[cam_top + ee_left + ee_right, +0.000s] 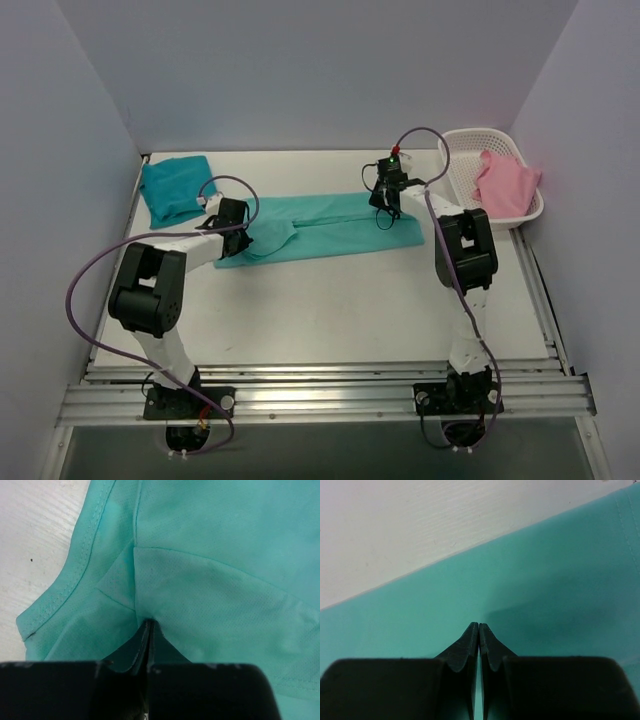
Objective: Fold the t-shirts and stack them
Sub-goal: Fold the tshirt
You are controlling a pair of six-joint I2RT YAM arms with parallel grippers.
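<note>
The light mint t-shirt [330, 230] lies as a long folded strip across the middle of the table. My left gripper [243, 232] is at its left end, shut on a pinch of the cloth; in the left wrist view the mint cloth [225, 555] tents up into the closed tips of my left gripper [148, 622]. My right gripper [386, 215] is over the strip's right part near its far edge, shut; in the right wrist view its tips [478, 625] meet over flat mint cloth [560, 570], with no fold seen between them. The darker teal t-shirt [175, 188] lies folded at the far left.
A white basket [460, 160] with a pink cloth [505, 180] in it stands at the far right. The white table top [330, 300] shows in front of the strip. Grey walls close in the back and both sides.
</note>
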